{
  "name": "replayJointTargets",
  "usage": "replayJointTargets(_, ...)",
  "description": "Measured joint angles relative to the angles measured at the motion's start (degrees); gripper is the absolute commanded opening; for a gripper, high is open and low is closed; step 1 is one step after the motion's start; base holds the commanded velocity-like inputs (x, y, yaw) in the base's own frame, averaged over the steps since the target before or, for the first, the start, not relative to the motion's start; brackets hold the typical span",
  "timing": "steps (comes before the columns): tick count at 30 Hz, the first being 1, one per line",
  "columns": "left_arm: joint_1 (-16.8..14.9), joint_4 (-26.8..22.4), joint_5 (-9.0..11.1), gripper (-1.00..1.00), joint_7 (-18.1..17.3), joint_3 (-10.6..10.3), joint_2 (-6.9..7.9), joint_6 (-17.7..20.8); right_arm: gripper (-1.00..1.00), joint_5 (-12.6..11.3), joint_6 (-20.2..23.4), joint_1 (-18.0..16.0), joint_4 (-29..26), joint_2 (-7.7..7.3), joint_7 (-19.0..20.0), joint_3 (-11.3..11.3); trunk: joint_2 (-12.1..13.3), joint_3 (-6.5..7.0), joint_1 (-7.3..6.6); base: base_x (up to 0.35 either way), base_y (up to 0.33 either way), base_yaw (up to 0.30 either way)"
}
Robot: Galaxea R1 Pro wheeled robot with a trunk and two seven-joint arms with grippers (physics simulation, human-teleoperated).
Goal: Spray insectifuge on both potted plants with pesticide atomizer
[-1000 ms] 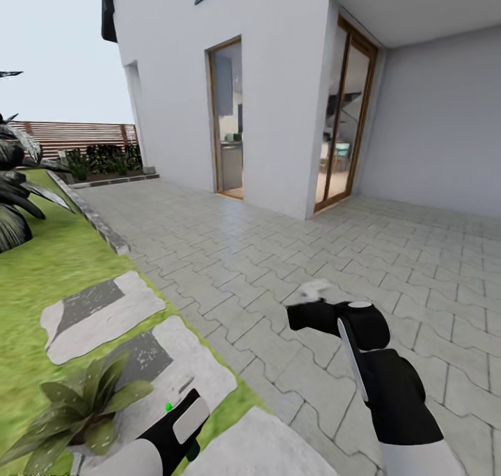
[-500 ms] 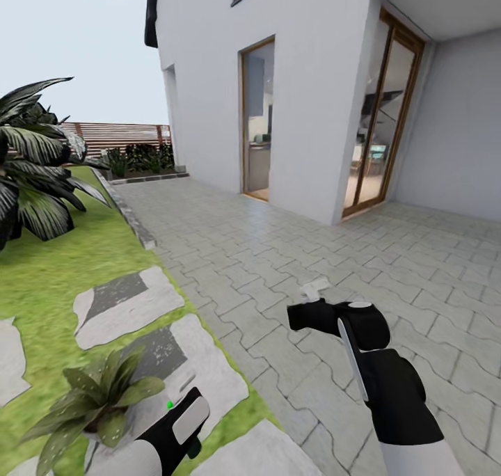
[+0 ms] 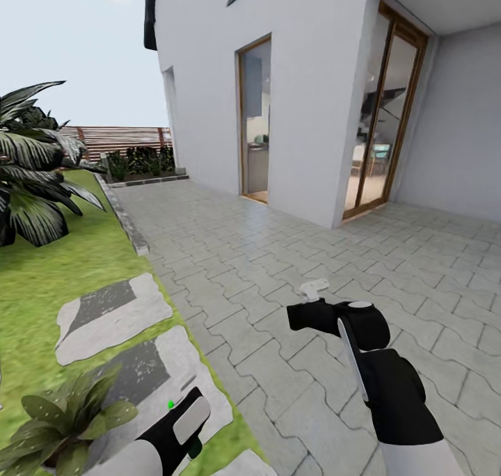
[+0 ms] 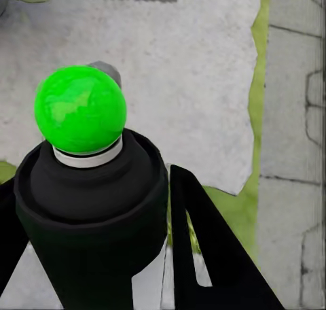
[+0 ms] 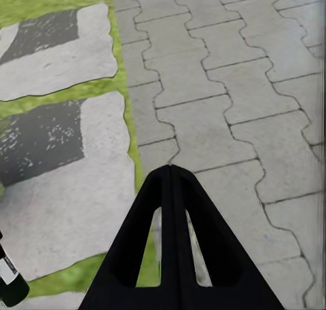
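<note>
left gripper (image 3: 177, 413) sits low at the robot's left, clamped on the pesticide atomizer (image 4: 92, 208). in the left wrist view it's a dark bottle wedged between the two black fingers (image 4: 204, 255), with a bit of white label, a white collar and a bright green ball (image 4: 80, 108) on its end. can't make out the trigger head or red tip from here. under it is a pale stepping stone (image 3: 149, 371) with a dark patch in the middle.

right gripper (image 5: 170, 170) is out front over the grey paving (image 3: 292, 253). its fingers are pressed together with nothing in them, and they point down at the line where paving meets grass.

just beside the left gripper, on the lawn (image 3: 49, 274) side, there's one potted plant (image 3: 62, 420), a rosette of pointed green leaves. its pot is mostly hidden, and it's too blurry to tell if there are specks on the leaves.

further out there's a second stepping stone (image 3: 111, 316), a big dark-leafed bush (image 3: 31, 184) at the left edge, a slatted fence (image 3: 118, 138) at the back, and the white house (image 3: 306, 79) with wood-framed glass doors (image 3: 254, 121).
</note>
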Motion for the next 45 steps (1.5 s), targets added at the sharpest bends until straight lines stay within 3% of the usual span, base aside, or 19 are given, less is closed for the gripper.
replayJointTargets(14, 0.01, -0.02, 0.0, -1.0, 0.1, 0.0, 0.14, 0.17, -1.0, -0.02, -0.01, -0.01, 0.05, -0.02, 0.0, 0.0, 0.0, 0.31, 0.0, 0.066, -0.33, 0.252)
replayJointTargets(24, -0.01, 0.01, -0.03, -1.0, 0.09, -0.01, 0.13, 0.18, -1.0, -0.08, -0.01, 0.01, -0.05, -0.17, 0.0, -0.01, 0.0, 0.35, -0.01, 0.241, -0.247, 0.035)
replayJointTargets(25, 0.0, 0.0, -0.65, -1.0, 0.11, -1.42, 0.09, 0.15, -1.0, -0.09, 0.0, 0.07, -0.11, -0.16, 0.03, 0.11, 0.0, 0.35, -0.01, 0.254, -0.252, 0.0)
replayJointTargets(28, 0.0, 0.0, -0.96, -1.0, 0.21, -2.32, 0.12, 0.14, -1.0, -0.08, 0.0, 0.09, -0.13, -0.09, 0.07, 0.17, 0.0, 0.35, -0.01, 0.254, -0.251, 0.03)
replayJointTargets(45, 0.02, -0.04, -1.07, -1.0, 0.55, -2.5, 0.29, 0.13, -1.0, -0.07, -0.04, 0.09, -0.08, -0.1, 0.06, 0.79, 0.0, 0.35, 0.01, 0.213, -0.207, 0.242)
